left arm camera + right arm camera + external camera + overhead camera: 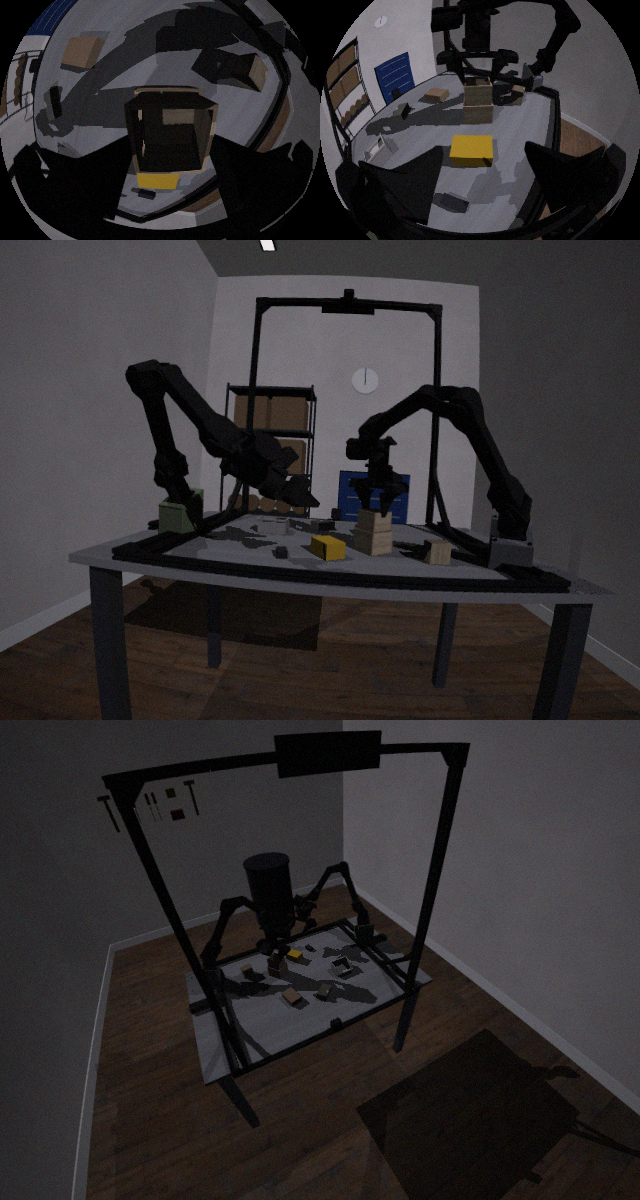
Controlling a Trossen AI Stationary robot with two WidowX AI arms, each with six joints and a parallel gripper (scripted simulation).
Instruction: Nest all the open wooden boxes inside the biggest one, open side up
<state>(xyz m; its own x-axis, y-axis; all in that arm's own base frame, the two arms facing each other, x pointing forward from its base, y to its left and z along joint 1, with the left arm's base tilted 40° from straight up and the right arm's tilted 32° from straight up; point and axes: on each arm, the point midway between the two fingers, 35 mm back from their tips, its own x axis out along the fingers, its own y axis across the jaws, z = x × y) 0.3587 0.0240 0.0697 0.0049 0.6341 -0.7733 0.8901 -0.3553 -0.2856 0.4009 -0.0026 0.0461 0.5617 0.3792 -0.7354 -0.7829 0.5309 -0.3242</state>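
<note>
My left gripper [374,511] [171,138] is shut on a wooden box [374,521] [477,93], open side up. It holds that box directly over the mouth of a larger wooden box [373,542] [478,114], which stands on the table. The held box's bottom is hidden at the larger rim; I cannot tell how far inside it is. A smaller wooden piece [438,552] [257,73] [518,94] with a dark side, perhaps a box lying on its side, is beyond them in the right wrist view. My right gripper [484,148] [315,500] is open and empty, above the table, apart from the boxes.
A yellow block [294,955] [328,547] [471,147] is close to the larger box. A brown block [291,995] [81,52], a dark block [324,990], a pale grey open box [341,968] [379,151] and a small dark piece [281,552] [452,202] also lie on the table [279,1030].
</note>
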